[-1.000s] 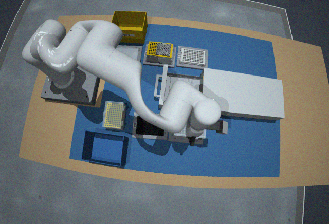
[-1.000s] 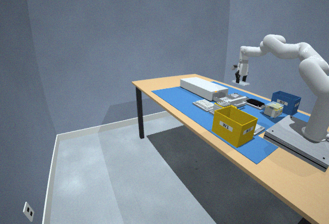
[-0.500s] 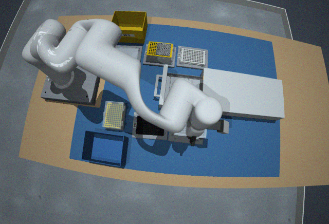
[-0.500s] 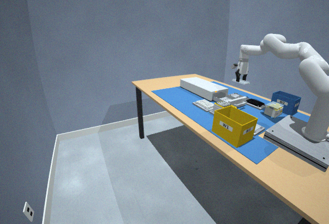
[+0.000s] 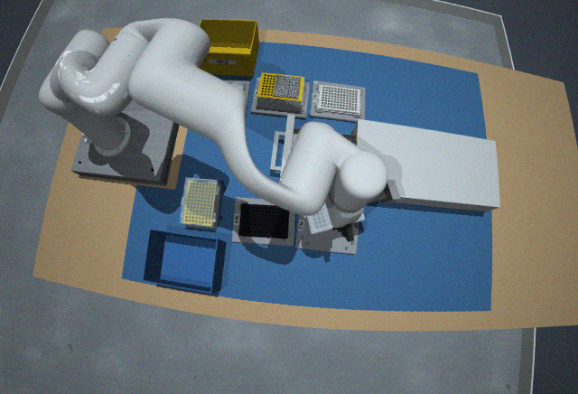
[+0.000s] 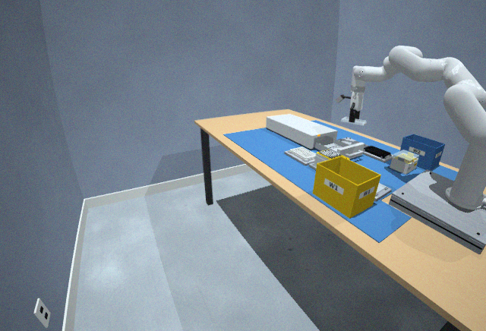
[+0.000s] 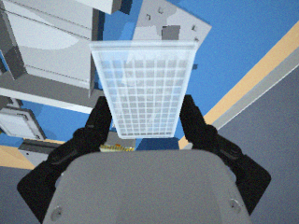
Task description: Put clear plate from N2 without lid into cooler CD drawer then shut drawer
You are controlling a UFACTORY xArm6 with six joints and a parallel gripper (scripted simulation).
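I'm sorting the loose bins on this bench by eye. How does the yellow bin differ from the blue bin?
The open yellow box-shaped bin carries W1 labels, while the open dark blue box-shaped bin carries W2. In the exterior view the yellow bin looks taller and the blue bin lower. In the top view the yellow bin is at the mat's top edge; the blue bin sits at the opposite edge. Both are open-topped with nothing visible inside.
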